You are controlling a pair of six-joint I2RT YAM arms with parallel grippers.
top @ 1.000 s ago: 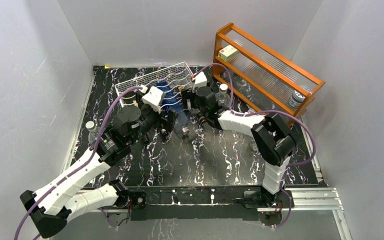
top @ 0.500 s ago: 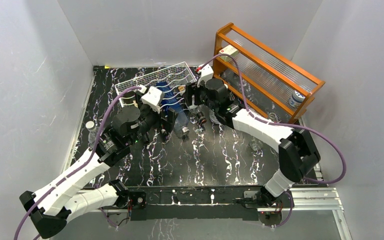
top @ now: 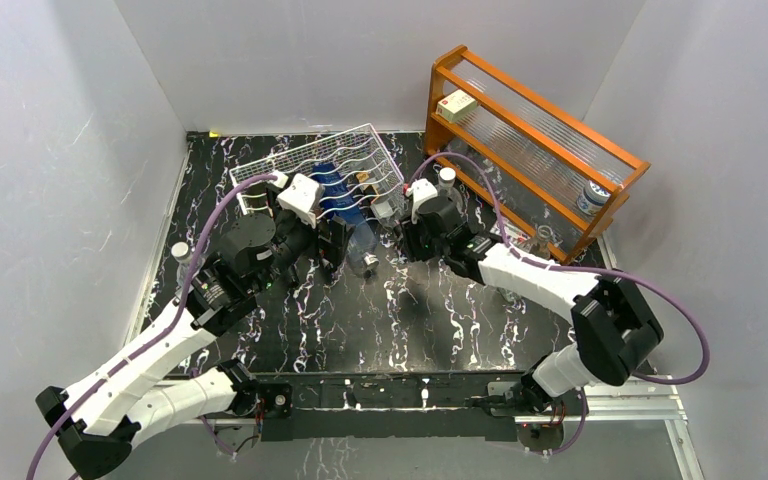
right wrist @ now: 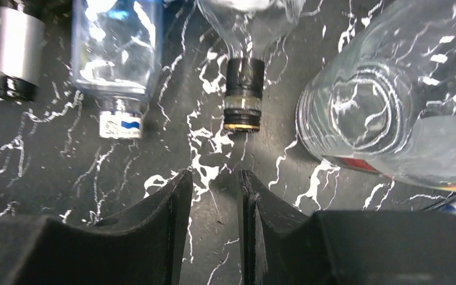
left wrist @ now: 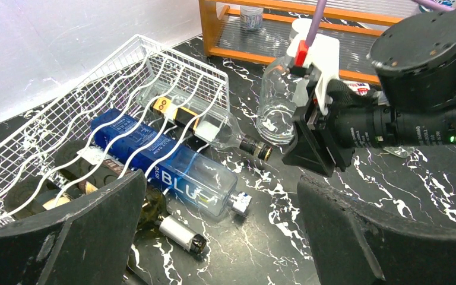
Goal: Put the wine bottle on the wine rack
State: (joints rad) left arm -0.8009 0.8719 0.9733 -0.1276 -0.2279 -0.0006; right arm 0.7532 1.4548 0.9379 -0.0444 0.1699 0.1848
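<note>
The white wire wine rack (top: pixel 312 163) (left wrist: pixel 89 113) stands at the back of the black marbled table. Four bottles lie in it with their necks poking out towards me. The dark wine bottle with a silver neck (left wrist: pixel 172 233) (right wrist: pixel 13 50) lies next to a blue bottle (left wrist: pixel 166 169) (right wrist: pixel 116 47) and a clear bottle with a black cap (left wrist: pixel 228 133) (right wrist: pixel 243 95). My left gripper (left wrist: pixel 222 193) (top: pixel 335 242) is wide open just in front of the necks, holding nothing. My right gripper (right wrist: pixel 215 175) (left wrist: pixel 312 157) is partly shut, holding nothing, just short of the black cap.
A clear bottle (left wrist: pixel 276 98) (right wrist: pixel 386 113) stands upright right beside my right gripper. The orange wooden shelf (top: pixel 530 130) at the back right carries a small box (top: pixel 457 104) and a jar (top: pixel 592 197). A small bottle (top: pixel 182 262) stands by the left wall.
My right gripper has partly closed from wide open, with nothing in it, and its arm has swung out to the right. The left arm has barely moved.
</note>
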